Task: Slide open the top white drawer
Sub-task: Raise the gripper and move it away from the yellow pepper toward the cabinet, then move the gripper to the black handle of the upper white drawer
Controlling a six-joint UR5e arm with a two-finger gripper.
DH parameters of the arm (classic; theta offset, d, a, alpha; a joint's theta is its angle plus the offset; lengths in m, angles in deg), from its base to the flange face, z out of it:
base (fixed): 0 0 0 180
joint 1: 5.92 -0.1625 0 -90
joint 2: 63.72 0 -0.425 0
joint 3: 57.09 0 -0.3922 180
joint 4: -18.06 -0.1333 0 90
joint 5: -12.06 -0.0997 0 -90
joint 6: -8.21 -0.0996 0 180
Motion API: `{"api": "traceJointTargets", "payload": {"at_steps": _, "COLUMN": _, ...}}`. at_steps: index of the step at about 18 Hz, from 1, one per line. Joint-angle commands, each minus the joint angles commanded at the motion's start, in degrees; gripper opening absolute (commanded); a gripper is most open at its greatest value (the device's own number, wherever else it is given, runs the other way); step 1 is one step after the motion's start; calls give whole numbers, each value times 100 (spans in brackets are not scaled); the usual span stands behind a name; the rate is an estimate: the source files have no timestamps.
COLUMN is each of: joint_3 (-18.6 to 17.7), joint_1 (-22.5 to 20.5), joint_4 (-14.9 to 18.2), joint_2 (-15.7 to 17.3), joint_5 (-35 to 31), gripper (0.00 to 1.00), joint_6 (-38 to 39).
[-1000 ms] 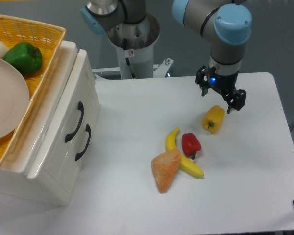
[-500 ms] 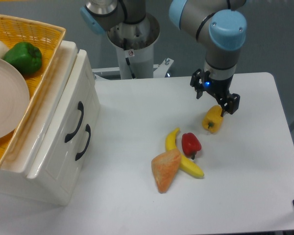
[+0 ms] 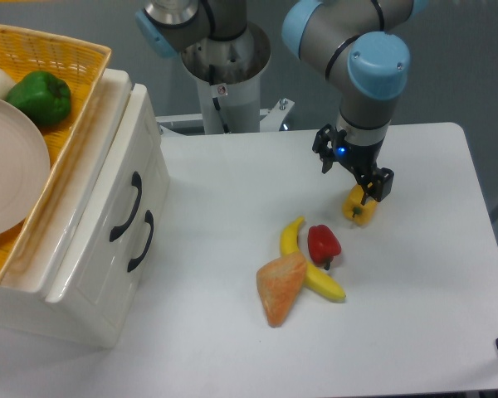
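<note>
top white drawer shut, pincer hiding yellow pepper

Yellow pepper, red pepper, banana, orange wedge on table; basket holds green pepper, plate.

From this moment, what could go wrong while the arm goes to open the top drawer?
1. The gripper hangs high above the yellow pepper, and might knock it only if it dips low on the way.
2. The top white drawer and the lower drawer carry look-alike black handles close together, so the fingers may catch the wrong one.
3. The yellow wicker basket sits on the cabinet, so a hard pull might shake it.
</note>
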Motion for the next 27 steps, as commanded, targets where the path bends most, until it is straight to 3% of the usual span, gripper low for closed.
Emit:
{"api": "traceJointTargets", "payload": {"at_steps": 5, "joint_3": 237, "joint_1": 324, "joint_4": 9, "joint_2": -228, "joint_5": 79, "gripper": 100, "joint_6": 1563}}
{"api": "traceJointTargets", "payload": {"at_steps": 8, "joint_3": 272, "joint_1": 492, "joint_4": 9, "joint_2": -342, "joint_5": 219, "gripper": 100, "joint_6": 1986}}
{"api": "traceJointTargets", "payload": {"at_steps": 18, "joint_3": 272, "joint_1": 826, "joint_4": 255, "joint_2": -317, "joint_5": 904, "gripper": 100, "joint_6": 4068}}
{"api": "traceJointTargets", "payload": {"at_steps": 23, "joint_3": 281, "joint_1": 914, "joint_4": 527, "joint_2": -281, "joint_5": 1134, "gripper": 100, "joint_6": 4746}}
{"api": "traceJointTargets", "payload": {"at_steps": 27, "joint_3": 334, "joint_1": 1168, "joint_4": 554, "joint_2": -290, "joint_5": 1230, "gripper": 100, "joint_6": 5317}}
